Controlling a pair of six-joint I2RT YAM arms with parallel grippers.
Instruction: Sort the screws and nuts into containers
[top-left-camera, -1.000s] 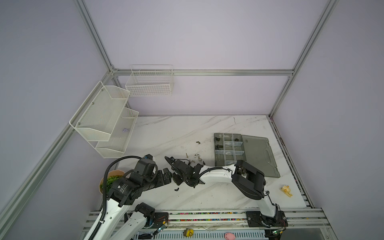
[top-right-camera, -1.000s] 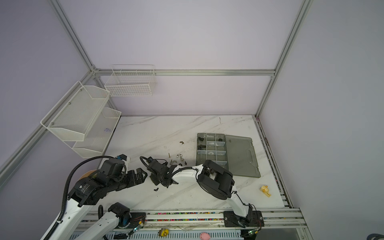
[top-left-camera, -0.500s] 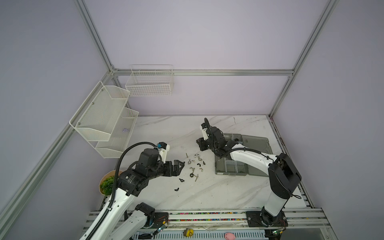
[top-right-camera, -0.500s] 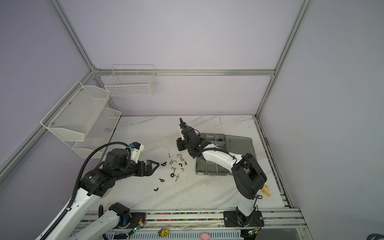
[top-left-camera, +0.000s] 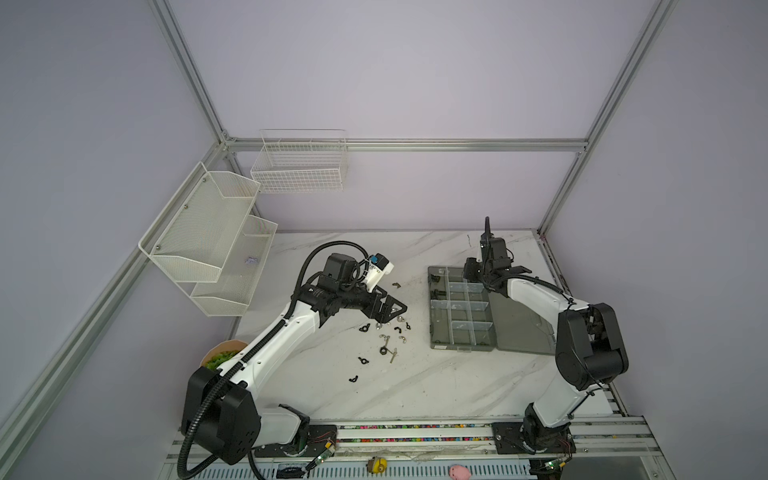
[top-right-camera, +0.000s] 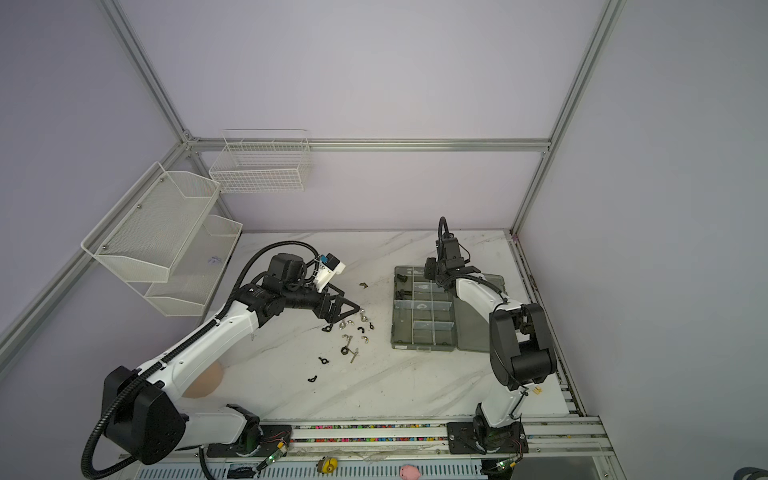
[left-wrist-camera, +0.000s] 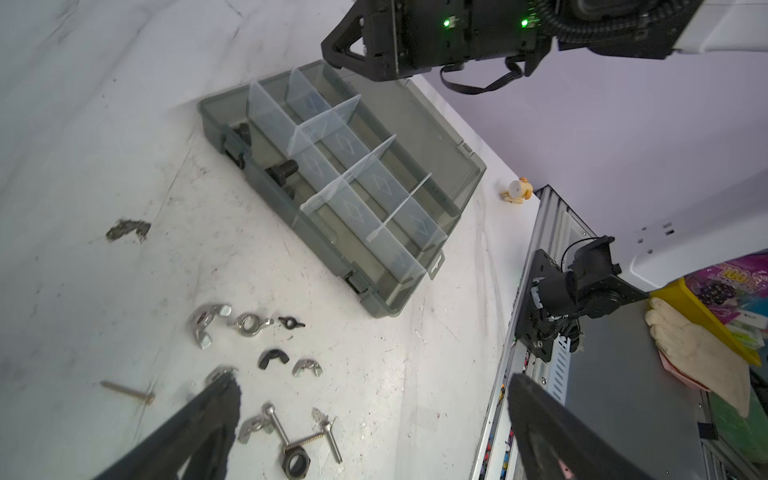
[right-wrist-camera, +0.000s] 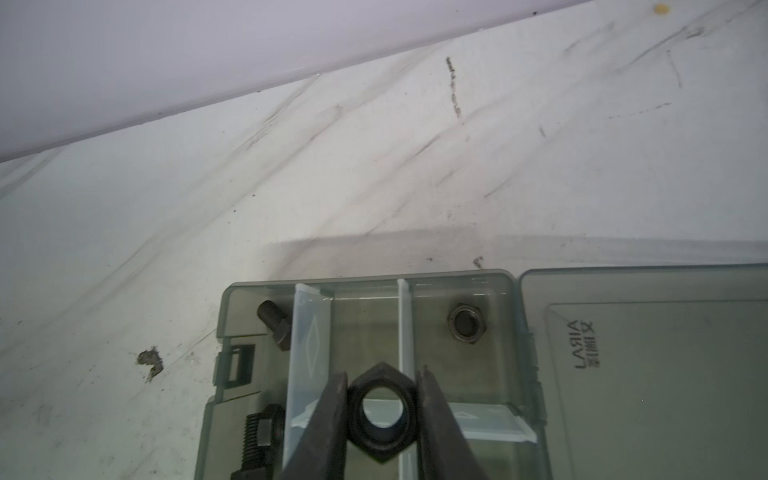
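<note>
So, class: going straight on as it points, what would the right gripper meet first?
Probably the organizer box: a clear divider lies just past the black hex nut that the right gripper holds; depth is unclear.

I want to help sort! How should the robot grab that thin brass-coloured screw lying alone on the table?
Pinch the brass screw across the middle of its shaft, coming down from above. It lies flat on the table with bare marble along both long sides, so the open left gripper could probably straddle it.
</note>
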